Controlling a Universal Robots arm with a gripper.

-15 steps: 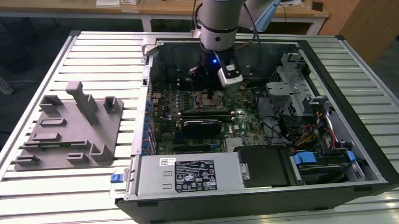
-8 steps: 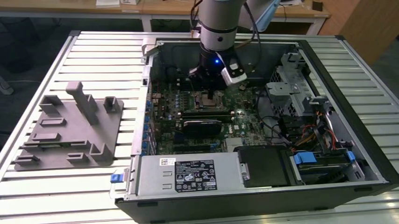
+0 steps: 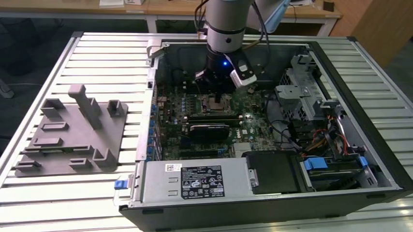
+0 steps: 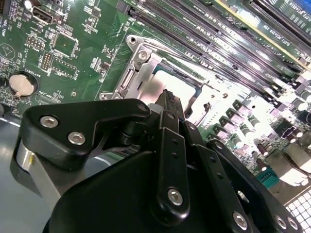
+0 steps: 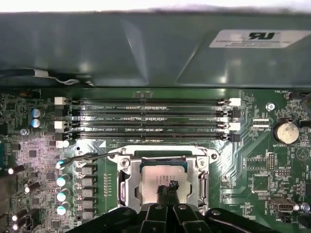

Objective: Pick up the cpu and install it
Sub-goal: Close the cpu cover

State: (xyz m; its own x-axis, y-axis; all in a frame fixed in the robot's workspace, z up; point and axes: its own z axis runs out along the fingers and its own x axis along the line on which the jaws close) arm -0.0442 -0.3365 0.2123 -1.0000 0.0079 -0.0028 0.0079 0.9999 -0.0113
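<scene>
The cpu (image 5: pixel 154 172) is a pale silver square lying flat inside the metal socket frame (image 5: pixel 127 183) on the green motherboard (image 5: pixel 262 165). In the second wrist view the cpu (image 4: pixel 170 83) shows bright within the frame, just past the fingertips. My gripper (image 5: pixel 166 187) hangs directly over the cpu, its two black fingers pressed together with the tips at or just above the chip's top face. I cannot tell whether they touch it. In the exterior view my gripper (image 3: pixel 218 99) reaches down into the open computer case over the socket (image 3: pixel 216 105).
The socket's thin lever (image 5: pixel 92 156) sticks out to one side. Memory slots (image 5: pixel 146 116) run beside the socket. Inside the case (image 3: pixel 361 87) sit a power supply (image 3: pixel 193 182) and a drive cage (image 3: pixel 303 92). A grey fixture block (image 3: pixel 71 137) lies on the slatted table at the exterior view's left.
</scene>
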